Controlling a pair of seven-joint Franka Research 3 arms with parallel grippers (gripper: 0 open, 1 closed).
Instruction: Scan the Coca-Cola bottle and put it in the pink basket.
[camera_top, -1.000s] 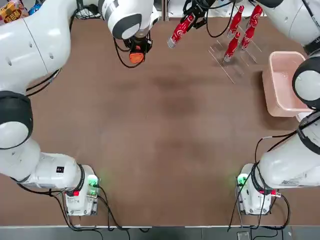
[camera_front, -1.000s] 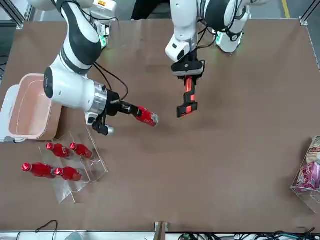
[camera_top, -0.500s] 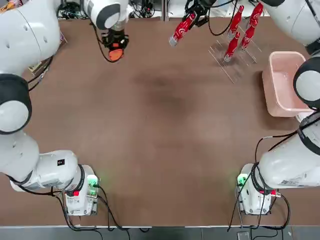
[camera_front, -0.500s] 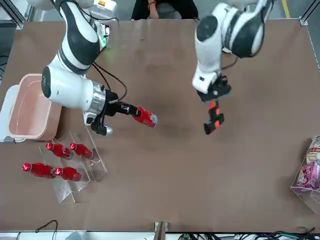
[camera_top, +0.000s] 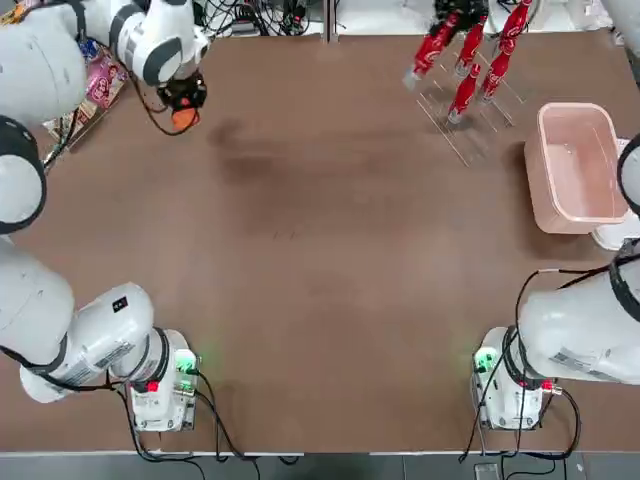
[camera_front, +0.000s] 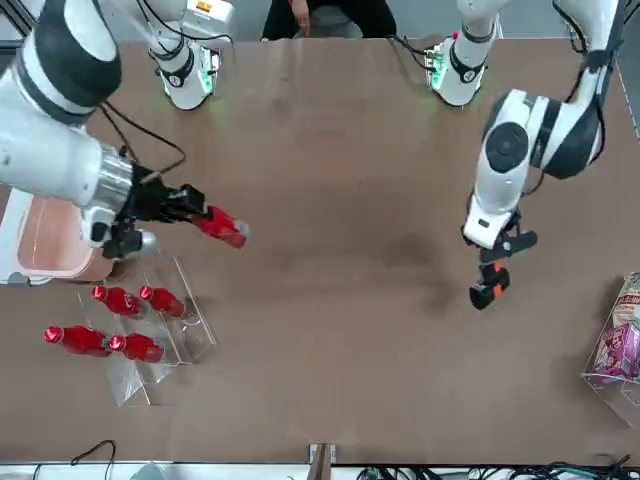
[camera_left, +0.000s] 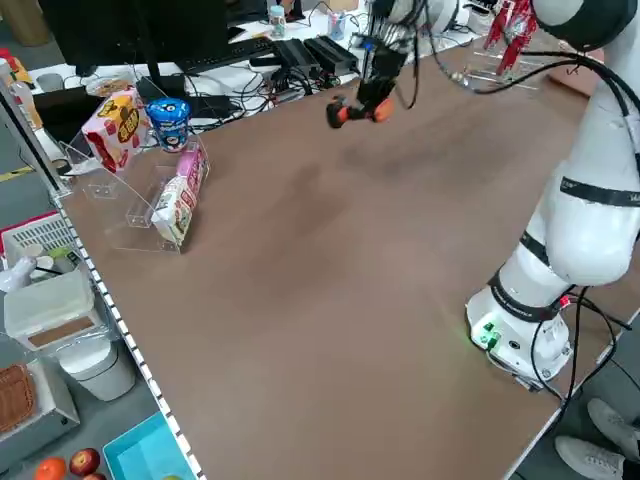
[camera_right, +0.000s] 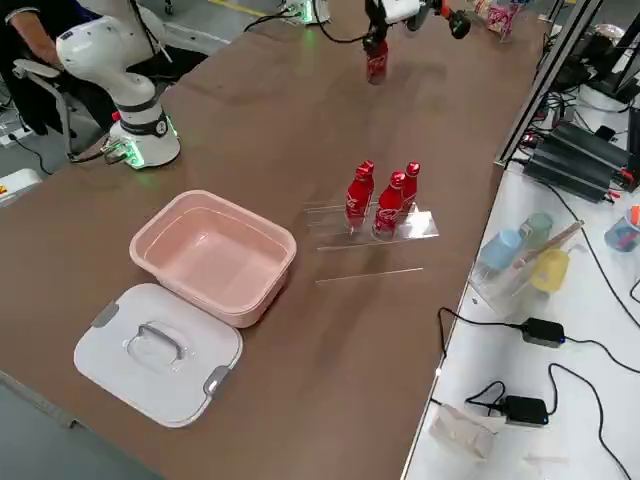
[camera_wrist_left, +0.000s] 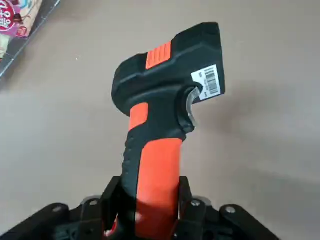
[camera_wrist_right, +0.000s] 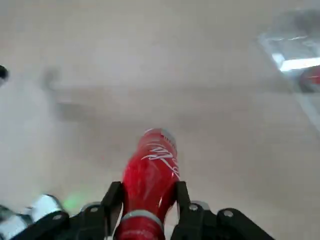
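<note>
My right gripper (camera_front: 183, 204) is shut on the neck end of a red Coca-Cola bottle (camera_front: 224, 227), holding it level above the table beside the pink basket (camera_front: 40, 235). In the top view the bottle (camera_top: 428, 48) hangs at the far edge, left of the basket (camera_top: 575, 165). In the right wrist view the fingers (camera_wrist_right: 114, 195) clamp the bottle (camera_wrist_right: 150, 167). My left gripper (camera_front: 497, 246) is shut on a black and orange scanner (camera_front: 488, 285) at the table's far left (camera_top: 180, 103). The left wrist view shows the scanner (camera_wrist_left: 167, 100) pointing sideways above the tabletop.
A clear rack (camera_top: 455, 125) with several more red bottles (camera_front: 110, 320) stands just left of the basket. A white lid (camera_right: 160, 350) lies beside the basket. Snack packs in a clear holder (camera_front: 615, 350) sit at the far left corner. A person sits behind the bases (camera_front: 320, 15).
The left arm has swung the scanner away to the robot's far left. The right arm has carried the bottle rightward, over the rack toward the basket.
</note>
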